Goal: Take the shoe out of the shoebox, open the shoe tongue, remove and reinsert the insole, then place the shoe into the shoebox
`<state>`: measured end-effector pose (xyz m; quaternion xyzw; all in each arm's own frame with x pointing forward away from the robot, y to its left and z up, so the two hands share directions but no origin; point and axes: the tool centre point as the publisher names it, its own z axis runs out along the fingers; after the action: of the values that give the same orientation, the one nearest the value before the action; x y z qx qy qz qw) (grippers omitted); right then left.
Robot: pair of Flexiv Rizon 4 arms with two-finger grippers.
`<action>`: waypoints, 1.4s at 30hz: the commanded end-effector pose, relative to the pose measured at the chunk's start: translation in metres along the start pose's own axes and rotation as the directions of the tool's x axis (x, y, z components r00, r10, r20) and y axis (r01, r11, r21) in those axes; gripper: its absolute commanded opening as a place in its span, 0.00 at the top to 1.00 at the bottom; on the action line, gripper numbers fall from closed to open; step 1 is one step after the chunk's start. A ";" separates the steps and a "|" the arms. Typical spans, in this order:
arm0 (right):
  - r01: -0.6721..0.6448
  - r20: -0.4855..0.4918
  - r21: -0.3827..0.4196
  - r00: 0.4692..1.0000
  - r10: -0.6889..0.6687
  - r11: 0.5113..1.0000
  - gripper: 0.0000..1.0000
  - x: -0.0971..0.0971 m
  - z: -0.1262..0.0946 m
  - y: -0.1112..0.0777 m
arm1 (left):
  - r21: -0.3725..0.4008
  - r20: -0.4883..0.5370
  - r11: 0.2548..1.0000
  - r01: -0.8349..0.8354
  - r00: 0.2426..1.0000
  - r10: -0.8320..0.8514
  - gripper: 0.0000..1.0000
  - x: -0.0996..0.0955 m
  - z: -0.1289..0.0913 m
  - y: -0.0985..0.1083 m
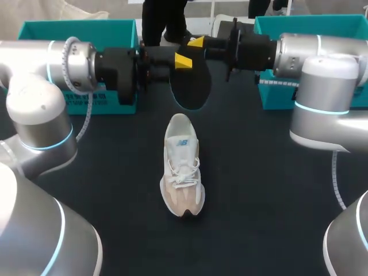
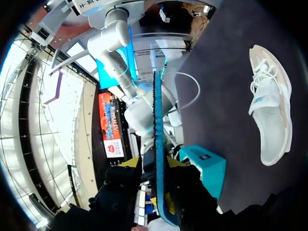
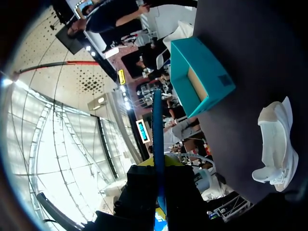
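Above the bench's (image 1: 259, 201) far middle, both arms meet on the insole (image 1: 191, 86). Left end effector (image 1: 181, 60) is nearly closed, its yellow tips pinching the insole's thin edge from both sides. Right end effector (image 1: 196, 42) is the same, clamped on it from the opposite side. Each wrist camera sees it edge-on between the fingers (image 2: 158, 125) (image 3: 157, 130). The insole is a flat dark oval, blue along the edge. The shoe (image 1: 183, 167) is white and cream with mesh and laces, sitting on its sole mid-bench with the toe toward the robot. A rigid teal box sits at the far left (image 1: 109, 34) and another teal box at the far right (image 1: 310, 29).
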<state>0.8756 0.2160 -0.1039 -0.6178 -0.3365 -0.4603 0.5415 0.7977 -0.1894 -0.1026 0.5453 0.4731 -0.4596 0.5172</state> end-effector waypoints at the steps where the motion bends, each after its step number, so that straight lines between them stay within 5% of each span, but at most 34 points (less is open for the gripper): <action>1: 0.000 0.000 -0.005 1.000 0.000 1.000 1.00 0.000 0.005 -0.001 | -0.005 -0.002 1.000 -0.004 1.000 0.004 1.00 0.005 0.002 -0.001; 9: 0.047 0.015 0.018 0.999 -0.047 0.999 1.00 -0.003 0.006 -0.003 | -0.006 -0.001 1.000 0.016 1.000 -0.016 1.00 0.003 -0.005 -0.001; 10: 0.057 0.013 0.023 0.998 -0.058 0.998 0.91 -0.003 0.005 -0.003 | -0.005 0.000 1.000 0.016 1.000 -0.016 1.00 0.002 -0.006 -0.002; 11: 0.067 0.009 0.027 0.998 -0.067 0.997 0.63 -0.003 0.004 -0.003 | -0.003 0.000 1.000 0.017 1.000 -0.017 1.00 0.001 -0.008 -0.003; 12: 0.091 0.012 0.037 0.996 -0.092 0.995 0.00 -0.003 0.002 -0.004 | 0.005 0.006 1.000 0.023 1.000 -0.023 1.00 -0.002 -0.011 -0.004; 32: 0.298 0.014 0.156 0.953 -0.304 0.942 0.00 0.007 -0.071 -0.032 | 0.025 0.039 0.999 0.042 0.998 -0.043 1.00 -0.023 -0.057 -0.016; 42: 0.316 0.036 0.179 0.944 -0.327 0.932 0.00 0.011 -0.080 -0.030 | 0.031 0.045 0.997 0.070 0.996 -0.072 1.00 -0.029 -0.063 -0.017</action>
<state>0.8363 0.1421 -0.0847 -0.5185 -0.4880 -0.4935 0.4995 0.7781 -0.1299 -0.0759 0.5232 0.4722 -0.4988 0.5045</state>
